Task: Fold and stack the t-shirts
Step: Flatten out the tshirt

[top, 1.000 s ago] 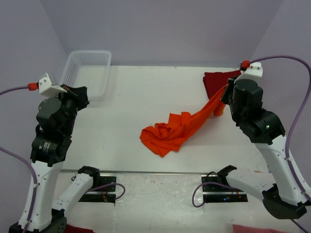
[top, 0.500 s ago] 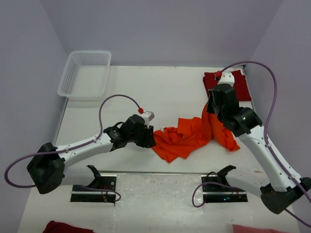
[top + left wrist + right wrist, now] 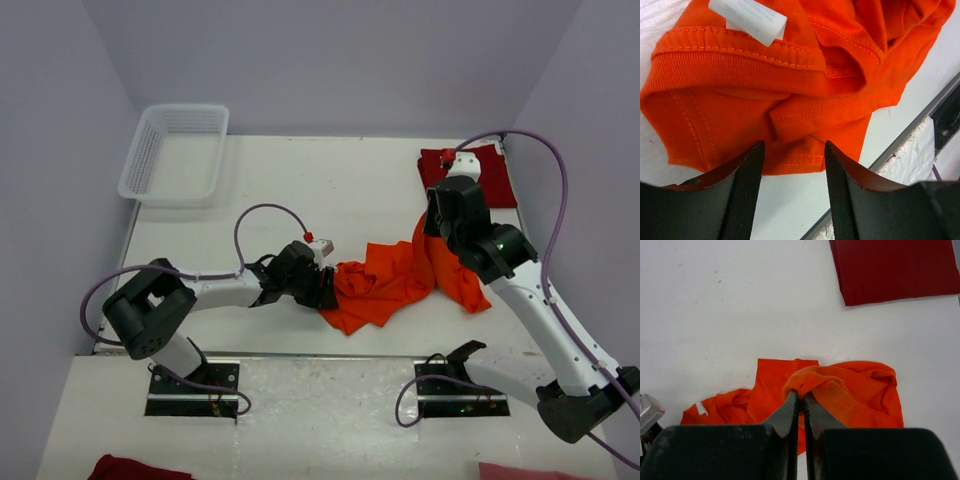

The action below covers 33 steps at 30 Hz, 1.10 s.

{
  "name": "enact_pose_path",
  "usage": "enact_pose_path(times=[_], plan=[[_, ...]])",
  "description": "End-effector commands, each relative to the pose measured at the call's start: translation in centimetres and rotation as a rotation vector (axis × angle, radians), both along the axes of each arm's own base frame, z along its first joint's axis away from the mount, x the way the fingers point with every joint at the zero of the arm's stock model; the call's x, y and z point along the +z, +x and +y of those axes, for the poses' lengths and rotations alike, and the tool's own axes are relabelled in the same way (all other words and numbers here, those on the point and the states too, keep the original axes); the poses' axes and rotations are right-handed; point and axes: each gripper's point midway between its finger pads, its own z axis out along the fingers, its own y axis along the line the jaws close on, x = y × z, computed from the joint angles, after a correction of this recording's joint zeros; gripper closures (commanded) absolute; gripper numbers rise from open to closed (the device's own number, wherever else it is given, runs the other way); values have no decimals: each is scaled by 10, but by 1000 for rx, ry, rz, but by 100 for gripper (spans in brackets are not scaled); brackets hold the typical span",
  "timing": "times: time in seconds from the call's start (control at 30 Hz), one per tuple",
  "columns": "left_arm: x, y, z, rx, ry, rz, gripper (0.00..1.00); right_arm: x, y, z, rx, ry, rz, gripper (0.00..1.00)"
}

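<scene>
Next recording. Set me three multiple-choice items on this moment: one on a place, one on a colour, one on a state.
1. Where on the table is the orange t-shirt? A) far left corner B) near edge, between the arms C) far right corner
2. The folded t-shirt is: A) dark red B) blue C) white
3. The right hand is: A) open B) shut on the orange t-shirt C) shut on the folded t-shirt
Answers: 1 B, it lies crumpled there; 2 A, plain in the right wrist view; 3 B, cloth bunches between its closed fingers.
</scene>
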Motion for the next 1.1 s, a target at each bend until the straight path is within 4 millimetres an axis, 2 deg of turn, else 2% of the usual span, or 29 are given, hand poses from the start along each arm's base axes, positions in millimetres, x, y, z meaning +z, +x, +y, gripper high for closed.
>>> enact_pose_path(times=[0.0,0.27,0.6,0.7,0.8,0.9,0.93,1.0,1.07], plan=[[21,16,-23,-18,-92,-51,47,12,-1,-3,-10,19,-48,100],[14,25,-23,-7,-88,-36,47,15,-3,-4,-10,16,-57,100],[5,14,-31,-40,-119,27,53,13,-1,-5,-19,12,-57,100],[-2,11,-32,-45,-115,41,60,10,1,-4,-23,13,-51,100],[-7,10,-32,-48,-111,53,72,5,2,-1,-18,18,-41,100],[-10,11,-32,-46,-105,51,95,1,2,-2,-21,13,-30,100],[-10,12,-32,-45,-102,50,100,-2,2,-1,-17,9,-23,100],[-7,13,-31,-40,-101,40,100,-2,3,-1,-18,7,-21,100],[3,18,-25,-14,-84,3,100,-4,3,-1,-20,2,-14,100]])
